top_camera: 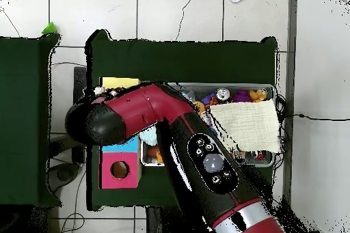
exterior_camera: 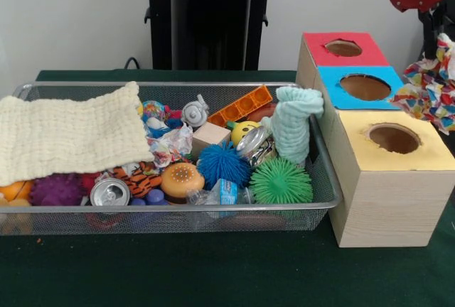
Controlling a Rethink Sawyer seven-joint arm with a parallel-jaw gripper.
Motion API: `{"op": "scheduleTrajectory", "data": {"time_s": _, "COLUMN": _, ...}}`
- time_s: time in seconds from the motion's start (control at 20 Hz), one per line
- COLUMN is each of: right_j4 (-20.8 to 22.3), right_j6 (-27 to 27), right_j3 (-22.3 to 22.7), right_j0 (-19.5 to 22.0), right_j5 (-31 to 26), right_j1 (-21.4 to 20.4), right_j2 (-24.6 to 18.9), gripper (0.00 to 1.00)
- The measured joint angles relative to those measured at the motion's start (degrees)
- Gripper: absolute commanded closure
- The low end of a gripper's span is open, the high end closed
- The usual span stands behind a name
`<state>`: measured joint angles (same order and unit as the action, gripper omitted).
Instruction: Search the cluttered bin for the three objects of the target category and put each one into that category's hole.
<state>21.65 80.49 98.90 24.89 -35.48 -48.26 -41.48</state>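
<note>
Gripper visible at top right of the front view, closed on crumpled multicoloured paper; red arm (top_camera: 205, 155) spans the bin (top_camera: 268, 88) from 5 to 10 o'clock overhead. Bin (exterior_camera: 323, 197) holds clutter w/ cream cloth (exterior_camera: 67, 133) at 9; hole boxes (exterior_camera: 387, 179) at 3.

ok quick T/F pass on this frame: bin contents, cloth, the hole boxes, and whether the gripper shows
1. A cream knitted cloth drapes over one end of the wire bin. True.
2. The three holes are topped red, blue and yellow. True.
3. The green spiky ball sits in the yellow hole. False: it lies in the bin, next to the blue spiky ball.
4. The bin is nearly empty. False: it is crowded with toys, including a silver can and an orange tray.
5. The gripper is clearly visible over the bin. False: the overhead view shows only the red and black arm crossing the bin; the gripper itself is seen in the front view, to the right of the bin.
</note>
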Motion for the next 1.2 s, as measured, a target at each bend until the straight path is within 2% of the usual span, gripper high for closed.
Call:
{"op": "scheduleTrajectory", "data": {"time_s": 0.45, "right_j4": 0.3, "right_j6": 0.0, "right_j3": -2.9, "right_j0": 1.7, "right_j5": -2.3, "right_j1": 0.1, "right_j2": -0.1, "gripper": 1.0}}
{"op": "scheduleTrajectory", "data": {"time_s": 0.7, "right_j4": 1.9, "right_j6": 0.0, "right_j3": -3.8, "right_j0": 1.7, "right_j5": -2.5, "right_j1": 0.2, "right_j2": -0.1, "gripper": 1.0}}
{"op": "scheduleTrajectory", "data": {"time_s": 0.95, "right_j4": 6.7, "right_j6": 0.0, "right_j3": -3.7, "right_j0": 1.4, "right_j5": -2.5, "right_j1": 0.9, "right_j2": 0.3, "gripper": 1.0}}
{"op": "scheduleTrajectory", "data": {"time_s": 1.2, "right_j4": 9.1, "right_j6": 0.0, "right_j3": -3.8, "right_j0": 1.4, "right_j5": -2.5, "right_j1": 2.0, "right_j2": 0.3, "gripper": 1.0}}
